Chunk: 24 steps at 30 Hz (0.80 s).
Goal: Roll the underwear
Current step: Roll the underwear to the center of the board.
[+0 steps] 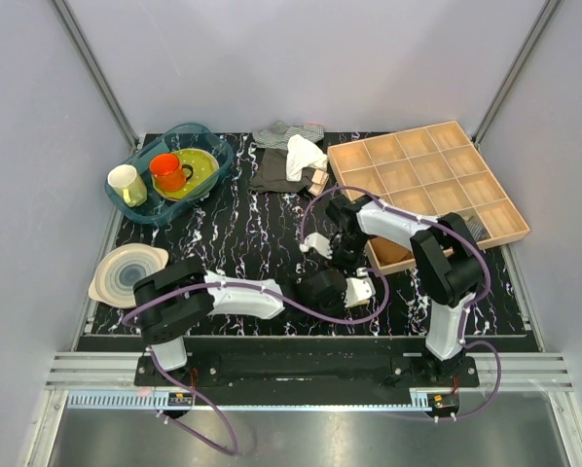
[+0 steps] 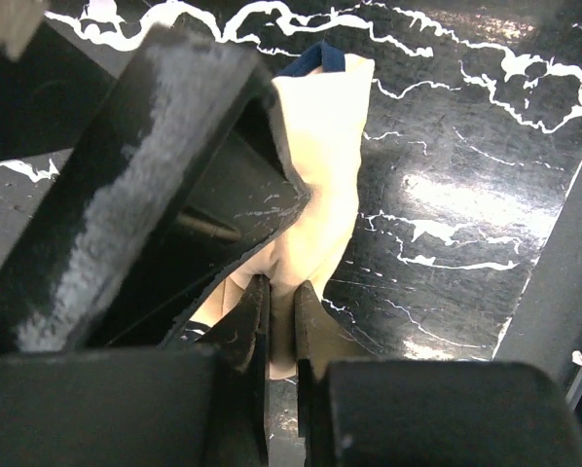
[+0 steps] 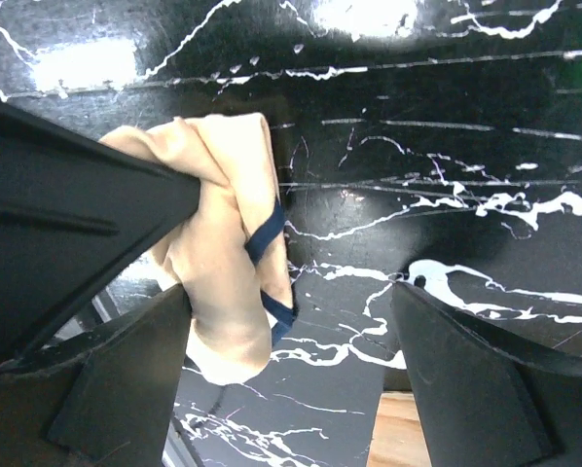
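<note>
Underwear (image 2: 320,146): pale beige fabric with narrow dark navy edging, lying between the black fingers (image 2: 247,329) of the left gripper (image 2: 281,288), while the right gripper shows grey-white scuffing. Table (image 3: 447,195) beneath the right gripper (image 3: 291,292): glossy black with irregular white marble veining. Beyond the right gripper, a compartment tray (image 1: 408,175) of plain light tan. Far left of the left gripper, a translucent blue basin (image 1: 147,216) holds an orange mug (image 1: 166,171) and a yellow-green plate (image 1: 205,167).
</note>
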Available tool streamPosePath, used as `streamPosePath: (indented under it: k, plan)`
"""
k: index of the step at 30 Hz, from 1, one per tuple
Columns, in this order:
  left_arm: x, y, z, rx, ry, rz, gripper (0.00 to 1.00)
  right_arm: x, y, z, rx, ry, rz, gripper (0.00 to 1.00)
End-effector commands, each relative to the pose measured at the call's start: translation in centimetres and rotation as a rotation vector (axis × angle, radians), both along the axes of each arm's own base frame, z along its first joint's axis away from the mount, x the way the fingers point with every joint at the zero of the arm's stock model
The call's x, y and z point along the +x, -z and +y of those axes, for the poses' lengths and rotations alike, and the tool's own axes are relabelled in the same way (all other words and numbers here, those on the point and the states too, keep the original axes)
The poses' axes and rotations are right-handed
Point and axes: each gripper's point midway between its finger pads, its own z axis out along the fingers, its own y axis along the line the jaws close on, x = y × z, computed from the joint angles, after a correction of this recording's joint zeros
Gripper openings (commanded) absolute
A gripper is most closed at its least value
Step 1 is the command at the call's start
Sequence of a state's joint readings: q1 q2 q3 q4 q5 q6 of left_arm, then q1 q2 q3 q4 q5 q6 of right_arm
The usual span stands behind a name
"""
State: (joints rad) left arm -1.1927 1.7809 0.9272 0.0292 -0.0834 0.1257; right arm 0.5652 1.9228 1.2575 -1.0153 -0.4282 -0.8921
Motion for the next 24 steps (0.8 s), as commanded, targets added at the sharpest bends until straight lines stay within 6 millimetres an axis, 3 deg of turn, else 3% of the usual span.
streamPosePath:
  k: [1, 7, 8, 11, 12, 15, 23, 24]
  plan:
    - [1.3, 6.2, 5.8, 0.236, -0.152, 0.031, 0.02, -10.0, 4.5, -0.4, -0.129, -0.138, 0.299, 0.89]
    - [1.5, 5.9, 5.8, 0.24, -0.167, 0.012, 0.04, -10.6, 4.4, 0.0, -0.147, -0.192, 0.31, 0.72]
    - [1.6, 5.9, 5.8, 0.242, -0.17, 0.007, 0.05, -10.8, 4.3, -0.2, -0.158, -0.195, 0.324, 0.63]
    - [1.8, 5.6, 5.8, 0.241, -0.182, -0.002, 0.1, -11.1, 4.5, -0.4, -0.195, -0.22, 0.354, 0.46]
    - [1.8, 5.6, 5.9, 0.24, -0.19, -0.003, 0.13, -11.2, 4.7, -0.5, -0.209, -0.225, 0.364, 0.35]
    - [2.2, 4.8, 5.7, 0.222, -0.206, -0.02, 0.23, -11.2, 4.7, -0.6, -0.223, -0.226, 0.376, 0.24]
    - [3.4, 1.4, 5.0, 0.135, -0.243, -0.081, 0.46, -11.2, 4.6, -0.3, -0.212, -0.224, 0.372, 0.1]
    - [3.4, 0.6, 5.0, 0.112, -0.247, -0.087, 0.53, -11.1, 4.5, -0.1, -0.206, -0.221, 0.373, 0.1]
